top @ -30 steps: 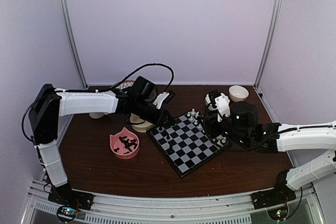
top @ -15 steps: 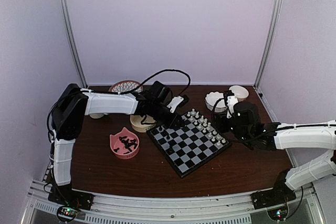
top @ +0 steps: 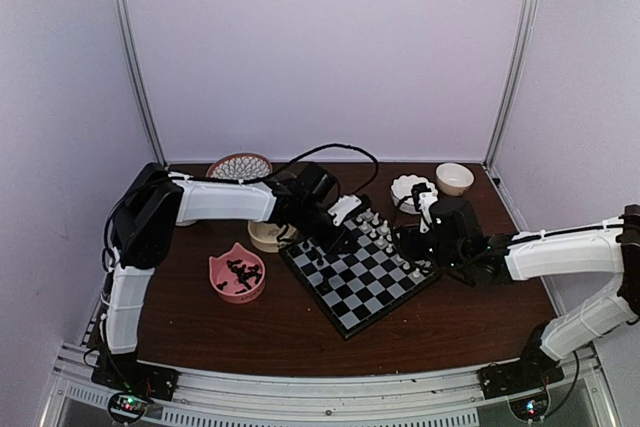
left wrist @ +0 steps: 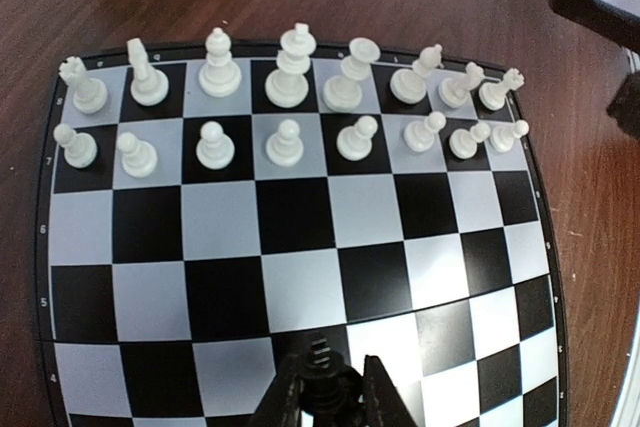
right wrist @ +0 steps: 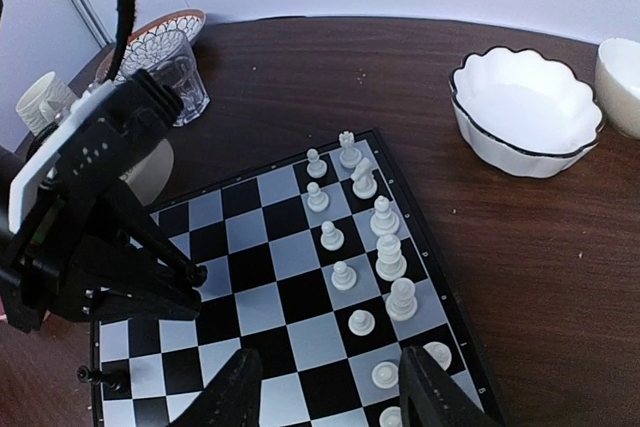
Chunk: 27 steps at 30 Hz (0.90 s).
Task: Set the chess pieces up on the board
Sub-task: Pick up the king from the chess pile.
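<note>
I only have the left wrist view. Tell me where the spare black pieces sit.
Observer: The black chess pieces lie in a pink cat-shaped bowl on the table, left of the board.
Operator: Report the right tool.
Observer: The right tool is open and empty, above the board's edge by the white pieces.
Operator: Say whether the white dish past the white rows holds anything.
Observer: The white scalloped bowl is empty.
</note>
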Available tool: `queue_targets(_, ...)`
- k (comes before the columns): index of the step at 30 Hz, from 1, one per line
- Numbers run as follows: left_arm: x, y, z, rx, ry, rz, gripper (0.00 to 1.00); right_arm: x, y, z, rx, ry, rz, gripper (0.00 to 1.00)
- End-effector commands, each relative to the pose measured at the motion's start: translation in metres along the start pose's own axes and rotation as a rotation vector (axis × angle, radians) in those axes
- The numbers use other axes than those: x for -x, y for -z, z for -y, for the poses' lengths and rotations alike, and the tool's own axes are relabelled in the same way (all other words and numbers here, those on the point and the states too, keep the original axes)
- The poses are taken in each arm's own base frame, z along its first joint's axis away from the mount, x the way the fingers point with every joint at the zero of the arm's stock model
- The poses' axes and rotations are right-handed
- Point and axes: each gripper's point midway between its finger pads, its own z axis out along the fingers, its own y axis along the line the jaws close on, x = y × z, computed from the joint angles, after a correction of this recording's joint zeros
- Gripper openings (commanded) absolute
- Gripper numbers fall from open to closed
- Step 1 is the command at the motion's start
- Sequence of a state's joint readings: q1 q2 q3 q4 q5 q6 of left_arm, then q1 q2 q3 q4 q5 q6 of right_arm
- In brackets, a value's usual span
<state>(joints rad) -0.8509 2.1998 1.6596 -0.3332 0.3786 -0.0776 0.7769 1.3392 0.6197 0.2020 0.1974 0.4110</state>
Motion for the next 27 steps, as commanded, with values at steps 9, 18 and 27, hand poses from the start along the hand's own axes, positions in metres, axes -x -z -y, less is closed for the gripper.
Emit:
queue_targets(9,-0.006,-0.006,0.016,-0.031,-0.138,0.030,0.16,-0.003,-0.025,-0.032,0.340,-0.212,-0.122,0.42)
queue_targets(18,-0.003,0.002,0.029,-0.013,-0.258,0.094,0.15,0.001,-0.023,-0.062,0.525,-0.261,-0.167,0.40)
queue_targets(27,0.006,0.018,0.034,0.015,-0.297,0.175,0.15,-0.003,-0.025,-0.072,0.576,-0.283,-0.205,0.37)
